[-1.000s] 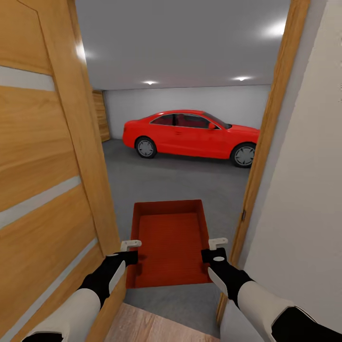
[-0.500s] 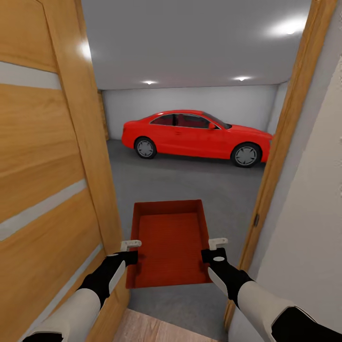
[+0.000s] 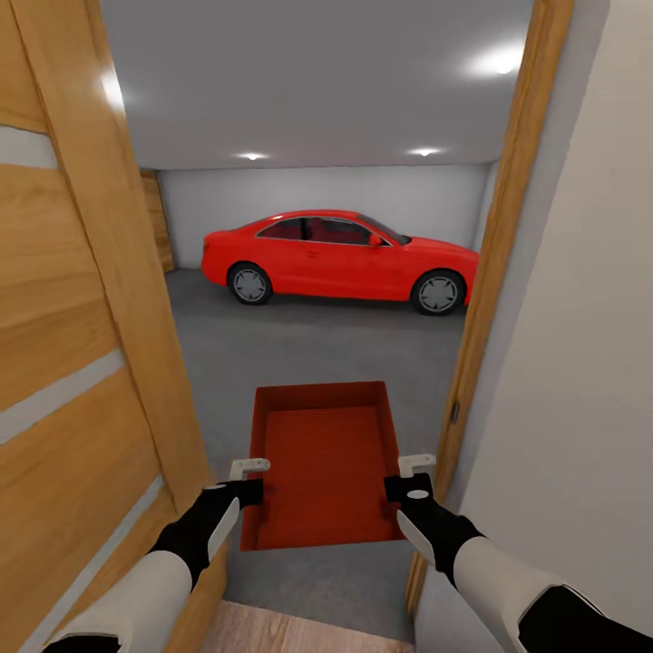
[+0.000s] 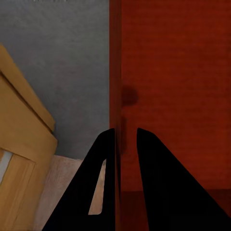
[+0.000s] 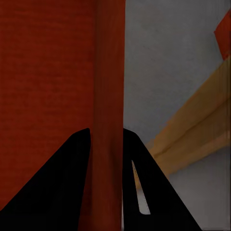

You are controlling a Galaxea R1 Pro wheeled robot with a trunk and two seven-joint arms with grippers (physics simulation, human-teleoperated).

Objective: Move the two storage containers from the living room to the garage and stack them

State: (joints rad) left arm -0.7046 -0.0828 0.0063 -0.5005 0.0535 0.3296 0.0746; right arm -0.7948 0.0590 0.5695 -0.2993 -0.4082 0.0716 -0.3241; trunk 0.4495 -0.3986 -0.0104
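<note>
A robot stands in a doorway facing the garage, carrying one orange-red bin (image 3: 325,462) level in front of it, above the threshold where light wood planks (image 3: 308,630) meet the grey concrete floor (image 3: 326,349). The bin is open-topped with a ribbed base; its near end is partly covered by the two grippers. Whether a second bin sits nested inside it cannot be made out.

The left gripper (image 3: 247,481) pinches the bin's left wall; in the left wrist view its two black fingers (image 4: 103,178) stand one on each side of that wall, nearly closed on it. The right gripper (image 3: 410,477) grips the right wall the same way, with the wall running between its fingers (image 5: 65,185) in the right wrist view.

A wooden door (image 3: 73,345) with pale stripes stands open close on the left, cut off by the picture edge. The door frame (image 3: 494,263) and a plain wall (image 3: 580,363) crowd the right, leaving a narrow gap. Beyond, a red car (image 3: 336,261) is parked side-on before a white wall, its nose hidden by the frame. No writing or badge can be read. Ceiling lights (image 3: 494,62) glow above.
</note>
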